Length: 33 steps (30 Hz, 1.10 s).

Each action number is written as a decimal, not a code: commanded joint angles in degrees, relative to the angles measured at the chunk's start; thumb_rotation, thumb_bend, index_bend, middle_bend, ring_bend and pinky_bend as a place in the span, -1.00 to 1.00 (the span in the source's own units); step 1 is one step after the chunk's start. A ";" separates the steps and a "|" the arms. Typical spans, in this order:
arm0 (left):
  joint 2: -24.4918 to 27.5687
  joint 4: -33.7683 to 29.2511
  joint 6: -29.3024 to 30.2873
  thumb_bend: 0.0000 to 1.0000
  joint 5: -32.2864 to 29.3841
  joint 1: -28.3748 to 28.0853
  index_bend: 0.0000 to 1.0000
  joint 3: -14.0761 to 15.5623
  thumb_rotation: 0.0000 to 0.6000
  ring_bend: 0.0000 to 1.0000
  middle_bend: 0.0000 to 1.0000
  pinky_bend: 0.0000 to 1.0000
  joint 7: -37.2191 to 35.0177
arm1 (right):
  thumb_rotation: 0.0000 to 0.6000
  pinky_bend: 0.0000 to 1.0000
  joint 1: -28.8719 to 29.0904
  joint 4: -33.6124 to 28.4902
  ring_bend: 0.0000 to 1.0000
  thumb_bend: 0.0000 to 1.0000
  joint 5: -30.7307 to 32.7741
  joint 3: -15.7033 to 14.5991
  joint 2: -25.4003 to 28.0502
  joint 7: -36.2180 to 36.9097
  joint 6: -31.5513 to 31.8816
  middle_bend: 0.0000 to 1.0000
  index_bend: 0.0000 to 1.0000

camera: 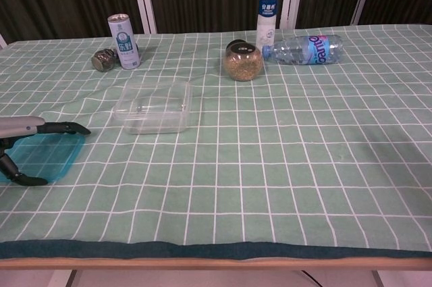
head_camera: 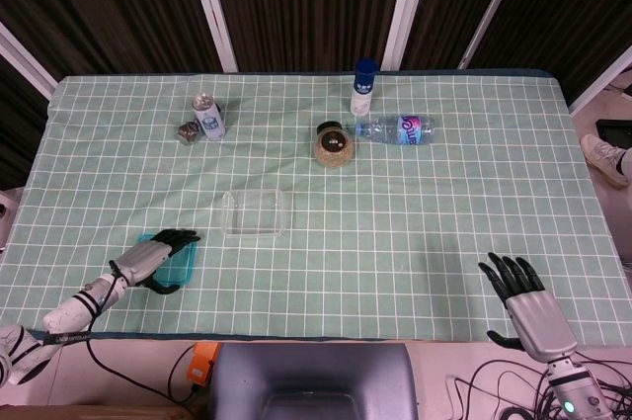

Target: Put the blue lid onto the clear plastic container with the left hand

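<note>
Now | my left robot hand (head_camera: 148,260) spread over blue lid (camera: 42,155), near-left bench (head_camera: 415,232), set to pinch | clear plastic container (head_camera: 257,212) just right, farther | right robot hand (head_camera: 513,287) open, idle, near-right.

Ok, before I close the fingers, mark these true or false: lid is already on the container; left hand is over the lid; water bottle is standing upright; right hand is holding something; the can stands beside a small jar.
1. The blue lid is already on the clear plastic container. False: it lies flat on the cloth, apart from the container.
2. The left hand is over the lid. True: fingers above its far edge, thumb at the near edge.
3. The water bottle stands upright. False: it lies on its side.
4. The right hand holds something. False: it is empty, fingers spread.
5. The can stands beside a small jar. True.
</note>
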 commanded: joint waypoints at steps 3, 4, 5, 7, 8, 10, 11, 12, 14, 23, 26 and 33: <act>-0.17 0.42 -0.06 -0.52 0.00 -0.04 -1.00 0.30 1.00 -1.00 -1.00 -1.00 -0.22 | 1.00 -1.00 0.05 -0.01 -1.00 -0.57 0.02 -0.05 -0.05 -0.14 -0.15 -1.00 -1.00; -0.18 0.45 -0.05 -0.53 0.00 -0.04 -1.00 0.31 1.00 -1.00 -1.00 -1.00 -0.24 | 1.00 -1.00 0.05 -0.02 -1.00 -0.57 0.02 -0.05 -0.05 -0.15 -0.17 -1.00 -1.00; -0.19 0.49 -0.07 -0.53 0.00 -0.05 -1.00 0.33 1.00 -1.00 -1.00 -1.00 -0.27 | 1.00 -1.00 0.06 -0.02 -1.00 -0.57 0.03 -0.05 -0.05 -0.16 -0.18 -1.00 -1.00; -0.23 0.68 -0.19 -0.53 -0.07 -0.09 -1.00 0.38 1.00 -1.00 -1.00 -1.00 -0.40 | 1.00 -1.00 0.09 -0.02 -1.00 -0.57 0.05 -0.06 -0.06 -0.20 -0.26 -1.00 -1.00; -0.29 0.89 -0.33 -0.53 -0.13 -0.14 -1.00 0.44 1.00 -1.00 -1.00 -1.00 -0.63 | 1.00 -1.00 0.11 -0.03 -1.00 -0.57 0.07 -0.06 -0.07 -0.22 -0.31 -1.00 -1.00; -0.48 1.52 -0.63 -0.53 -0.21 -0.25 -1.00 0.62 1.00 -1.00 -1.00 -1.00 -1.32 | 1.00 -1.00 0.12 -0.03 -1.00 -0.57 0.12 -0.06 -0.11 -0.28 -0.35 -1.00 -1.00; -0.61 1.87 -0.90 -0.53 -0.28 -0.25 -1.00 0.77 1.00 -1.00 -1.00 -1.00 -1.74 | 1.00 -1.00 0.14 -0.03 -1.00 -0.57 0.18 -0.04 -0.14 -0.33 -0.40 -1.00 -1.00; -0.80 2.35 -1.22 -0.53 -0.22 -0.34 -1.00 1.01 1.00 -1.00 -1.00 -1.00 -2.27 | 1.00 -1.00 0.20 -0.01 -1.00 -0.57 0.32 -0.01 -0.21 -0.48 -0.56 -1.00 -1.00; -0.95 2.74 -1.41 -0.53 0.01 -0.51 -1.00 1.35 1.00 -1.00 -1.00 -0.96 -3.24 | 1.00 -1.00 0.26 -0.02 -1.00 -0.57 0.41 -0.01 -0.29 -0.66 -0.74 -1.00 -1.00; -1.39 3.28 -1.32 -0.51 0.70 -0.83 -1.00 2.48 1.00 -0.34 -1.00 -0.09 -5.87 | 1.00 -1.00 0.28 -0.11 -1.00 -0.57 0.32 -0.11 -0.30 -0.74 -0.74 -1.00 -1.00; -1.64 3.32 -0.78 -0.49 0.75 -0.79 -1.00 2.46 1.00 -0.06 -0.84 0.23 -5.92 | 1.00 -1.00 0.26 -0.12 -1.00 -0.57 0.22 -0.18 -0.23 -0.61 -0.67 -1.00 -1.00; -1.10 1.81 0.59 -0.45 1.02 -0.90 -0.65 2.42 1.00 0.31 -0.35 0.67 -5.02 | 1.00 -1.00 0.22 -0.12 -1.00 -0.57 0.05 -0.24 0.02 -0.07 -0.46 -1.00 -1.00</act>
